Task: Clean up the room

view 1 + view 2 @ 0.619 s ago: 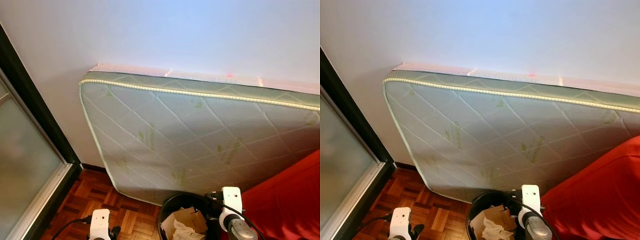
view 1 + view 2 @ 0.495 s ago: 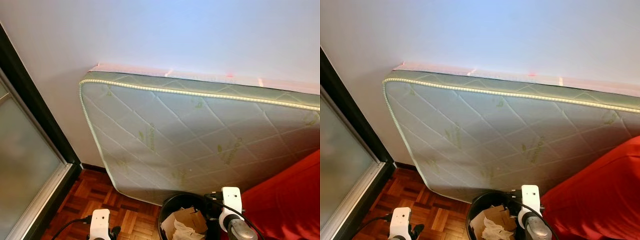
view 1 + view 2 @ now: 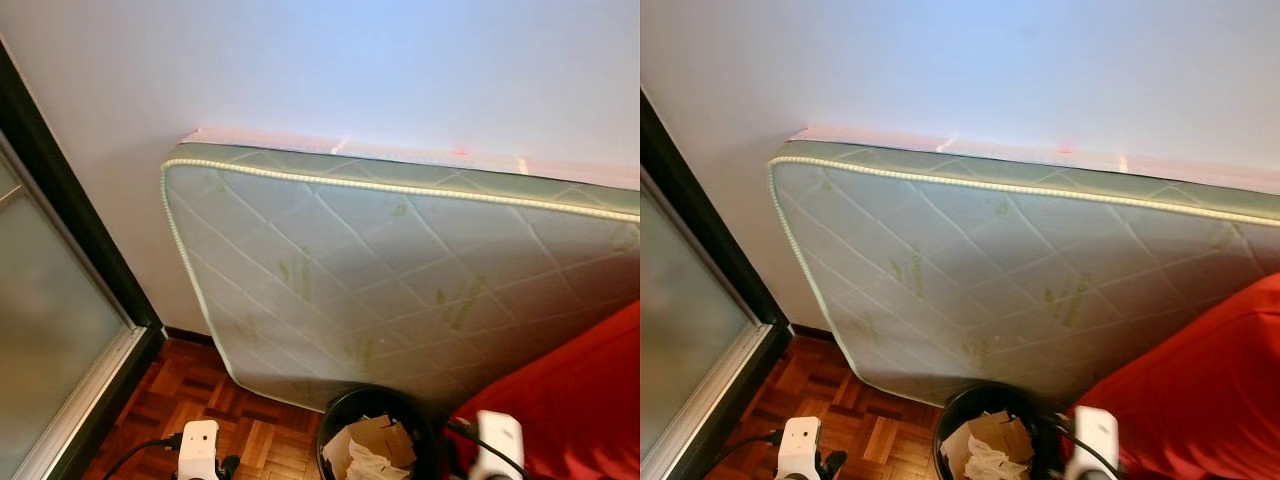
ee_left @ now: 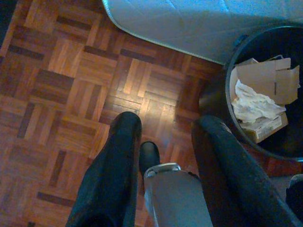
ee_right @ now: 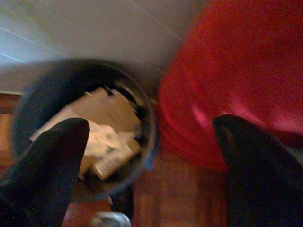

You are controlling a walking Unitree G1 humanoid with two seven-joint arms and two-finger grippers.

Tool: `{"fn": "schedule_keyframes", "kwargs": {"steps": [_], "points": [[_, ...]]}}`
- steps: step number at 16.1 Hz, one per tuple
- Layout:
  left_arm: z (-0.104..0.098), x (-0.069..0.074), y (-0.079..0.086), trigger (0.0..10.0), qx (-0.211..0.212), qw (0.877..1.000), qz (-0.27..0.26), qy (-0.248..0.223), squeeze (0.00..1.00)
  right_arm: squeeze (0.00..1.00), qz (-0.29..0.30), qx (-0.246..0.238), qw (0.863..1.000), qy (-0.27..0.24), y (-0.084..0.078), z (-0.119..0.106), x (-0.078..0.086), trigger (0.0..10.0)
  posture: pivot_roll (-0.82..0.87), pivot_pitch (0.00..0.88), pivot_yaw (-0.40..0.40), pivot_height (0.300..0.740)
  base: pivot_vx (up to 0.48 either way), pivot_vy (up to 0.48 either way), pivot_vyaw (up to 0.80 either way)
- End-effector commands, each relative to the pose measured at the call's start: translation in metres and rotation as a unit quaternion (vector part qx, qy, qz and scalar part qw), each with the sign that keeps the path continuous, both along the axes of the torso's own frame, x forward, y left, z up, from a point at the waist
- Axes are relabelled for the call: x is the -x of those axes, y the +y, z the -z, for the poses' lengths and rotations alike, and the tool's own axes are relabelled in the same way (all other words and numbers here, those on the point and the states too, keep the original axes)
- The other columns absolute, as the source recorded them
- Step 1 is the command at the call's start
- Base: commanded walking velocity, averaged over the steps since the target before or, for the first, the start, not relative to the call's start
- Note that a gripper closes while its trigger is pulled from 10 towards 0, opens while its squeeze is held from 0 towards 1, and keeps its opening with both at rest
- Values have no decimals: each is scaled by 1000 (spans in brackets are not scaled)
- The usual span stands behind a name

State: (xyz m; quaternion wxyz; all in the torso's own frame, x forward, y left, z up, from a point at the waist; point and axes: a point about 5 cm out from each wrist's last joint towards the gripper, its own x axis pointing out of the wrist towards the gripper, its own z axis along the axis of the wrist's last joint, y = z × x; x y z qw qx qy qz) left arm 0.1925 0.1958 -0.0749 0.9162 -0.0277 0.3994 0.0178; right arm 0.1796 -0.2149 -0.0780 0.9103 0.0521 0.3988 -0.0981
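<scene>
A quilted pale green mattress (image 3: 400, 280) is leaning on its long edge against a plain white wall (image 3: 330, 60). A red cover (image 3: 1200, 390) is lying beside it, over wooden parquet floor (image 4: 61, 80). A dark-framed frosted glass door (image 3: 50, 340) is standing at the left.

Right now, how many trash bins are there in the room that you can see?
1. A black trash bin stands on the parquet floor, in front of the mattress leaning on the wall and beside the red cover. Others may be out of view.
</scene>
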Motion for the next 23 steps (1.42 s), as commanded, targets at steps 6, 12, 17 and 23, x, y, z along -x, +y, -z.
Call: {"fn": "schedule_keyframes", "kwargs": {"steps": [6, 12, 17, 23], "points": [[3, 5, 3, 10000, -6, 1000, 3, 17, 0, 0, 56, -23, 998, 16, -5, 7, 16, 10000, 41, 0, 1, 740, 0, 0, 0], [3, 6, 3, 10000, -7, 1000, 4, 19, 0, 0, 41, -29, 999, 4, 0, 3, 6, 10000, 34, 4, 1, 740, 0, 0, 0], [2, 4, 4, 10000, -10, 1000, 9, 14, 0, 0, 30, -38, 999, 13, 7, 6, 9, 10000, 34, 0, 9, 740, 0, 0, 0], [2, 4, 3, 10000, -10, 1000, 11, 12, 0, 0, 27, -40, 999, 14, 9, 7, 10, 10000, 34, 0, 9, 740, 0, 0, 0]]}}
